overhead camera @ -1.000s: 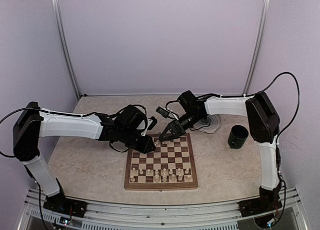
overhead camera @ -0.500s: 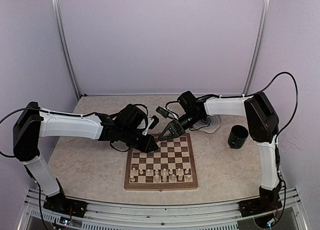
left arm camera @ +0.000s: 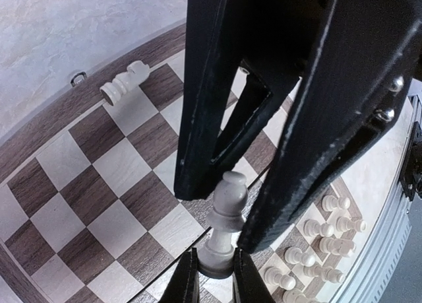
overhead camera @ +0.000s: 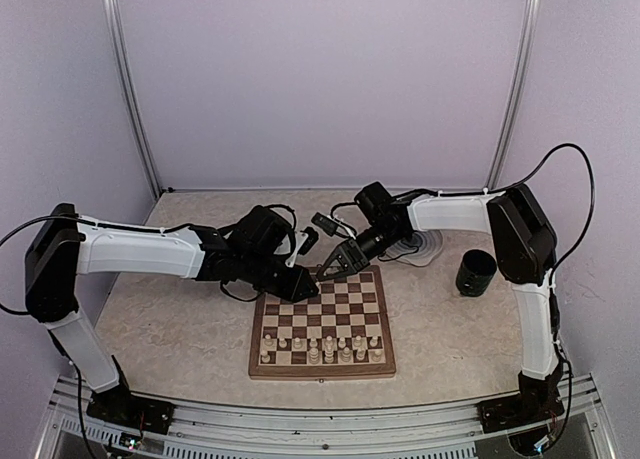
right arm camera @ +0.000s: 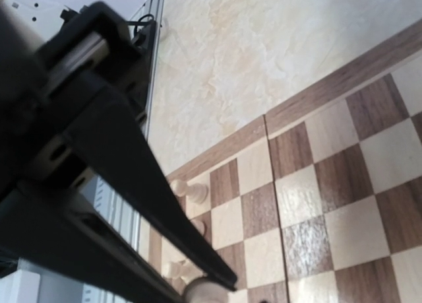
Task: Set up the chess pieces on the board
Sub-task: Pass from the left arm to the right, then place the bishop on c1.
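**Top view:** the left hand (overhead camera: 308,289) and right hand (overhead camera: 324,274) meet tip to tip over the middle of the board's far edge. Most of the chess pieces (overhead camera: 322,351) already stand in its two near rows. Whatever sits between the hands is too small to make out from here, and the arms hide that edge's squares.

**Left wrist view:** the left hand (left arm camera: 227,192) is drawn narrow and pinches one pale piece (left arm camera: 224,222) by its base, upright above the checks. Two slim dark fingertips (left arm camera: 186,280), the left hand's own, flank its base from the lower edge. I cannot tell whether the right hand's fingers press on it. A toppled piece (left arm camera: 124,82) lies on a square by the border.

**Right wrist view:** the left hand's two dark fingers fill the left side and the right hand's own are cut off, so the width of this hand cannot be told. A pale rounded top (right arm camera: 204,294) peeks out under the left hand's tips.

This looks like a hand-over in mid-air. Next, one hand needs a sure grip before the other lets go, then the piece goes upright onto a free home square
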Available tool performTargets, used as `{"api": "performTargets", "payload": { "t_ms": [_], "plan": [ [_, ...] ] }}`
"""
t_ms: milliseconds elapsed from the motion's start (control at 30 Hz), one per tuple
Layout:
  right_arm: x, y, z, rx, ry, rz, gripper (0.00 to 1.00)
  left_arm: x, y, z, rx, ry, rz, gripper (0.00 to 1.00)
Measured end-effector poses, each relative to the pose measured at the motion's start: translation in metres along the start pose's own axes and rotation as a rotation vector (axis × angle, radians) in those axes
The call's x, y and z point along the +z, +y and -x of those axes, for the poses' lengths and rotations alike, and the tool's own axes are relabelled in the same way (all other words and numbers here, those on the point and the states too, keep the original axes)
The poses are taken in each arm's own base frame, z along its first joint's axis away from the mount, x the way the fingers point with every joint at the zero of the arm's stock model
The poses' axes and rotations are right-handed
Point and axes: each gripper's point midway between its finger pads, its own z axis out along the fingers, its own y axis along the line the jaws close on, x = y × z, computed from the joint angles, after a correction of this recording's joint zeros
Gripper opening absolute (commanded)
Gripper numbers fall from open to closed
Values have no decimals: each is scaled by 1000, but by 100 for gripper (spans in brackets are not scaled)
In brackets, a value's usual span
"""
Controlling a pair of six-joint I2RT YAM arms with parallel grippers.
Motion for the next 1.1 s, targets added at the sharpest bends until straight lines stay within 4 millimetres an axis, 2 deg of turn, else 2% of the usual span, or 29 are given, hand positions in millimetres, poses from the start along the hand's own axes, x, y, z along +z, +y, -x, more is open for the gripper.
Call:
{"api": "performTargets", "payload": {
  "t_ms": [133,233,300,367,567,700,767,833,1000,1100],
  "plan": [
    [0,0,0,0,-2,-1,12,0,0,1,-3,-3,-1,13],
    [0,-1,1,1,-4,0,6,0,0,2,-5,-7,0,23],
    [0,-1,1,-2,-5,-1,4,0,1,2,-10,-9,5,32],
    [0,-3,0,-13,-2,-14,3,0,2,3,-9,-16,16,37],
    [-4,-14,1,-76,19,-126,2,-20,9,3,22,-62,64,41],
    [-10,-8,6,-166,48,-234,1,-44,17,18,53,-129,110,43],
    [-8,2,10,-231,71,-284,2,-55,30,26,52,-161,154,45],
    [-1,17,11,-312,106,-326,1,-69,53,35,36,-198,212,46],
    [45,57,-2,-516,246,-370,2,-100,126,39,-56,-256,391,47],
    [68,71,-19,-606,337,-390,1,-113,155,33,-94,-274,500,48]
  ]
}}
